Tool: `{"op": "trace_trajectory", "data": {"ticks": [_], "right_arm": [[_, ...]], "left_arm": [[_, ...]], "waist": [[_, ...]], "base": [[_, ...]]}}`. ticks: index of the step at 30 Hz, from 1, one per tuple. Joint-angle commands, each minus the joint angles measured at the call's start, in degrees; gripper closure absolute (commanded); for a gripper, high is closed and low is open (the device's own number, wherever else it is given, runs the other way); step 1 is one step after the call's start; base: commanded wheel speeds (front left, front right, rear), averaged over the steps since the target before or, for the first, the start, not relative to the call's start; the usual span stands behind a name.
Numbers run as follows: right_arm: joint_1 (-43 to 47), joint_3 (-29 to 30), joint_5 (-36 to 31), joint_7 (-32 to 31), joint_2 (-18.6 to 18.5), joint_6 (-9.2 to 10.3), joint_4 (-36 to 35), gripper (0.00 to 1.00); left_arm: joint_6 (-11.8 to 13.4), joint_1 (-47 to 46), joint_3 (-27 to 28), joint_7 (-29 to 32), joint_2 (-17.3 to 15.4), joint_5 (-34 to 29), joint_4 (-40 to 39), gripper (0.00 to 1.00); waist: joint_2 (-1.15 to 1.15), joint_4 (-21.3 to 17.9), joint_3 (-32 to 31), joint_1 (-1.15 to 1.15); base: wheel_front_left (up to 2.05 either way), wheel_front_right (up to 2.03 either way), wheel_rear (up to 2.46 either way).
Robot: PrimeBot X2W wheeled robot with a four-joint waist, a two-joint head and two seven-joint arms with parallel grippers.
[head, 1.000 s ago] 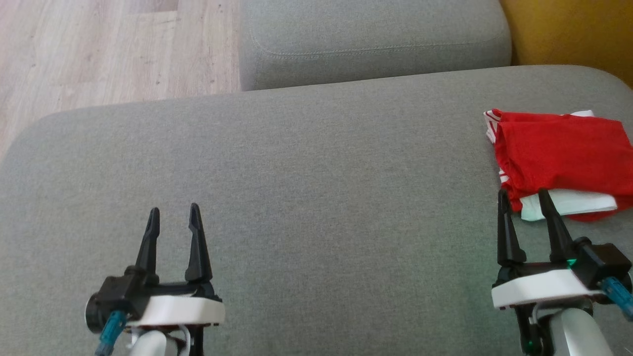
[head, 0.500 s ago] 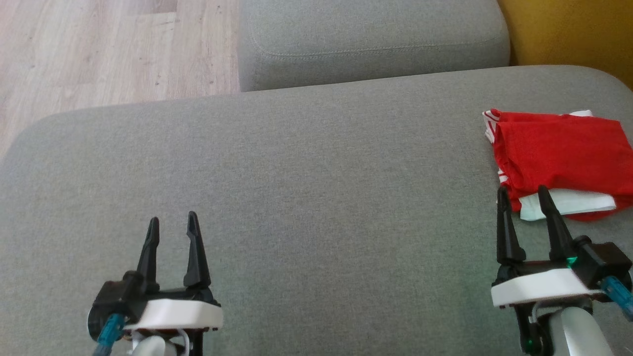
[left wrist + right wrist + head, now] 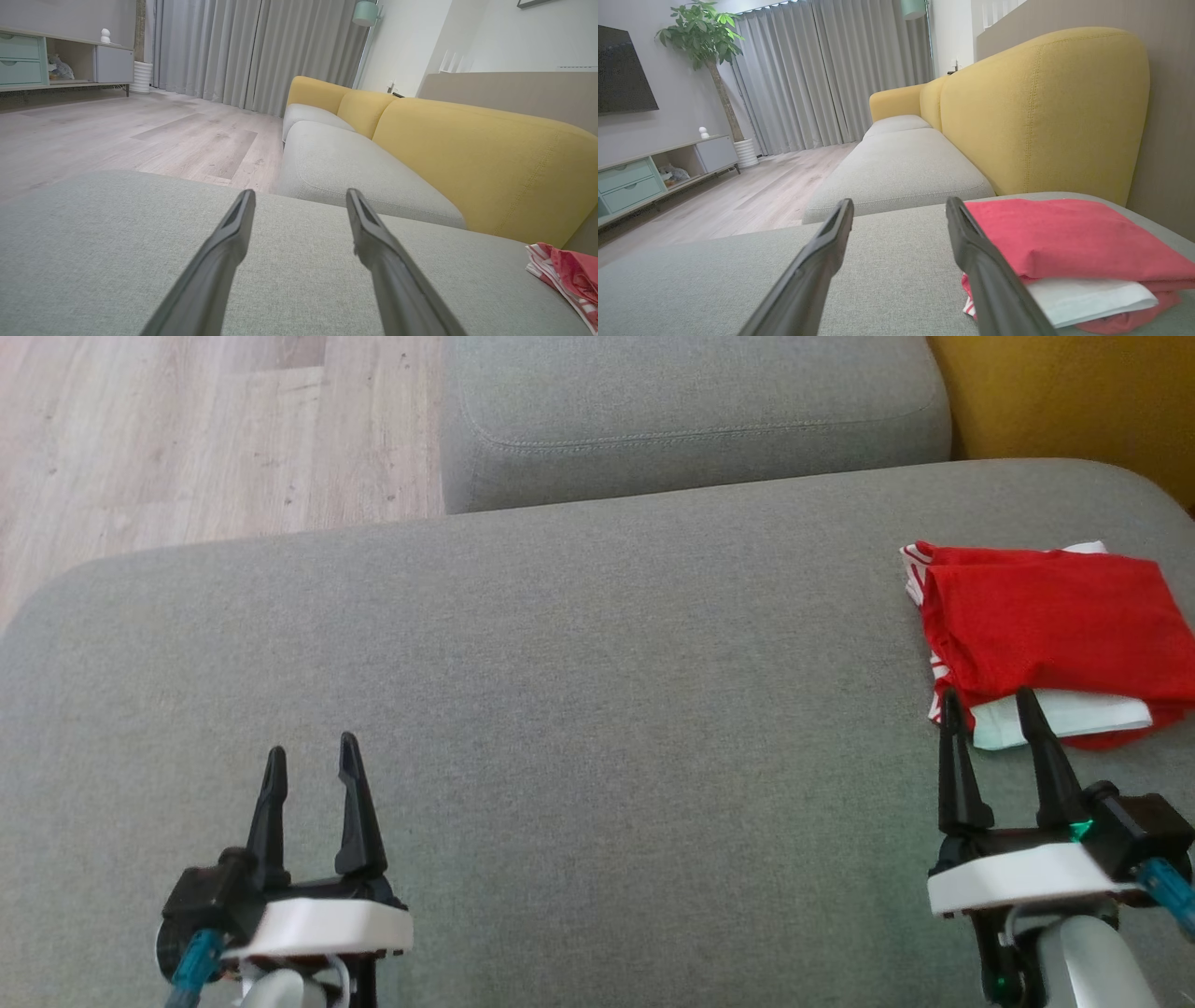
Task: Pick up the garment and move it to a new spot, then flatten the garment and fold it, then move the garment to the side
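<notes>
Grey sofa cushion [image 3: 597, 709] is stretching out before me, with pale wood floor [image 3: 187, 429] showing past its far left corner. Near the cushion's front edge on the left, my left gripper [image 3: 312, 747] is hovering with its fingers parted and nothing between them. Toward the front right, my right gripper [image 3: 988, 695] is likewise spreading its fingers around nothing, tips just beside the garment [image 3: 1046, 616], which is lying folded by the cushion's right edge, a white layer peeking from under the red.
</notes>
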State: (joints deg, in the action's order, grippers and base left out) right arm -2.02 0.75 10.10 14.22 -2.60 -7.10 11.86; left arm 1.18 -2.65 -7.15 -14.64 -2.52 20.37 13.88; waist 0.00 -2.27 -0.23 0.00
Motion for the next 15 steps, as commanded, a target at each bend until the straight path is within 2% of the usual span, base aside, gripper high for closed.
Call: {"op": "trace_trajectory", "data": {"ticks": [1,13,14,15], "right_arm": [[-1.9,-1.3,0.3,0.8,-0.3,-0.39,-1.9,0.00],[-1.9,-1.4,0.4,0.8,-0.3,-0.39,-1.9,0.00],[0.0,0.0,0.0,0.0,0.0,0.00,0.0,1.00],[0.1,0.0,0.0,-0.1,0.0,0.01,0.6,1.00]], "left_arm": [[-0.1,-1.5,2.2,-0.4,-0.4,0.3,-1.7,0.00],[-0.1,-1.4,2.7,-0.4,-0.4,1.9,-1.1,0.00],[-0.2,0.1,0.5,0.0,0.0,1.8,0.6,1.00],[-0.2,0.2,0.4,0.0,0.0,1.8,1.2,1.00]], "waist": [[0.00,0.0,0.0,0.00],[0.00,-0.3,-0.2,0.00],[0.00,-0.3,-0.2,0.00],[0.00,-0.4,-0.3,0.00]], "base": [[0.00,0.00,0.00],[0.00,0.00,0.00],[0.00,0.00,0.00],[0.00,0.00,0.00]]}}
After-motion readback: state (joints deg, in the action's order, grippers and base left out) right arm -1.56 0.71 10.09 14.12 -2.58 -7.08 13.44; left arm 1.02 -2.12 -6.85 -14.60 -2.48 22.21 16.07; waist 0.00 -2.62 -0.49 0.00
